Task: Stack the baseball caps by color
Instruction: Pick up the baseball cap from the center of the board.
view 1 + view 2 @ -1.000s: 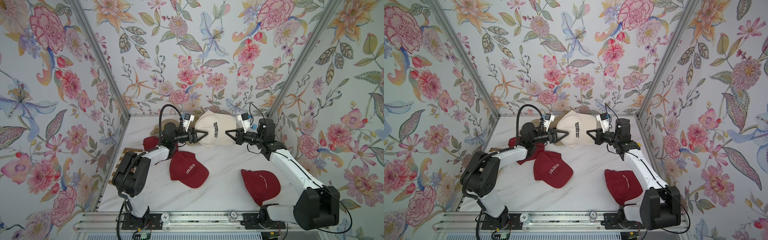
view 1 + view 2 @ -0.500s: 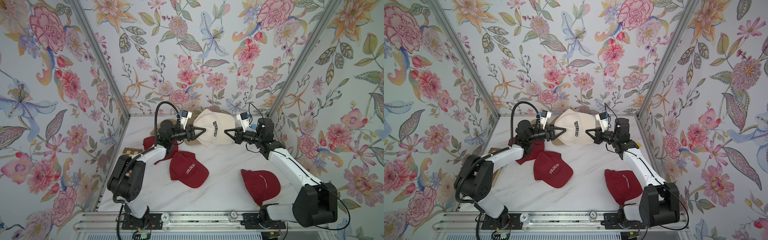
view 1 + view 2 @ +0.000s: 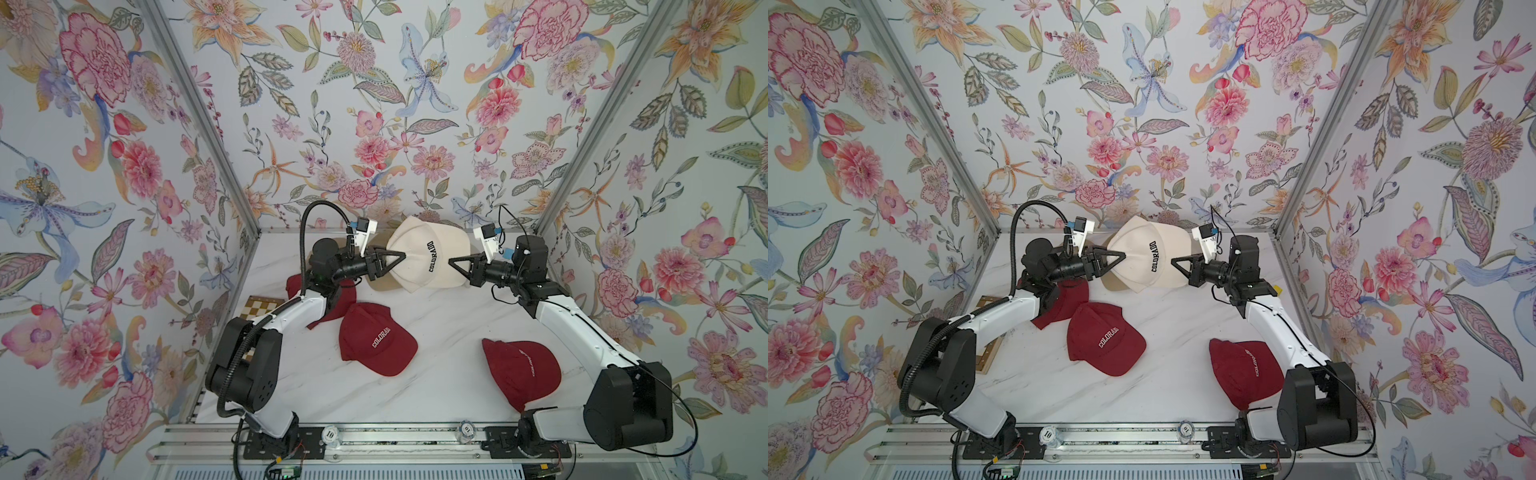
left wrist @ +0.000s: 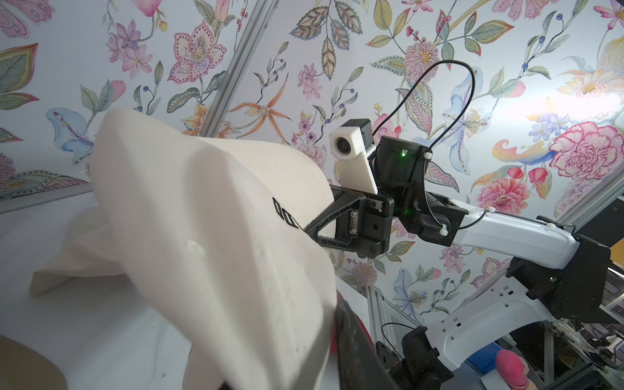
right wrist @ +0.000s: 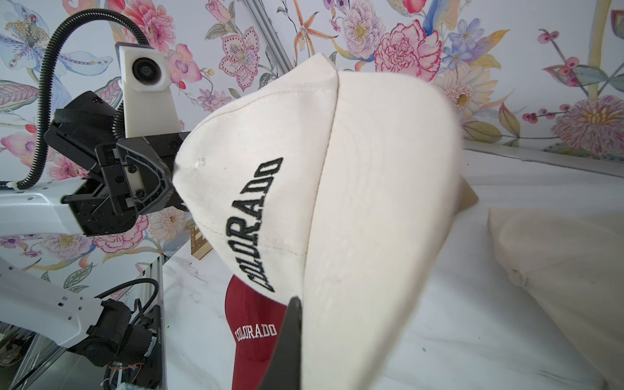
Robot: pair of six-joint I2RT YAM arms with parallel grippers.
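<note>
1. Checkered board (image 3: 258, 306): lies flat at the left edge of the white marble table (image 3: 449, 316), partly hidden behind the left arm.

2. Left dark red cap (image 3: 347, 296): rests on the table just right of the board. The left arm's wrist passes over it and covers most of it.

3. Left gripper (image 3: 397, 255): points right, over the far middle of the table. Its jaws are closing on the crown cloth of the cream cap (image 3: 419, 249), and the cloth is drawn to a point where it enters them. This is visible in both top views and in the right wrist view.

4. Tan cap (image 3: 380, 285): lies on the table below the left gripper. Parts of it show from under the cream cap and around the left gripper.

5. Middle dark red cap (image 3: 376, 338): lies flat near the table centre, nearer than the tan cap. Its white COLORADO lettering faces up. Its far left edge touches or overlaps the left dark red cap.

6. Cream cap: hangs between the two grippers, above the table at far middle, with the black COLORADO lettering facing up.

7. Right gripper (image 3: 453, 262): points left. Its jaws are clamped on the brim of the cream cap.

8. Second cream cap (image 5: 557, 266): lies on the table beyond the held cap. It shows in both wrist views.

9. Right dark red cap (image 3: 521, 372): lies near right, beside the right arm's base, well apart from the other caps.
</note>
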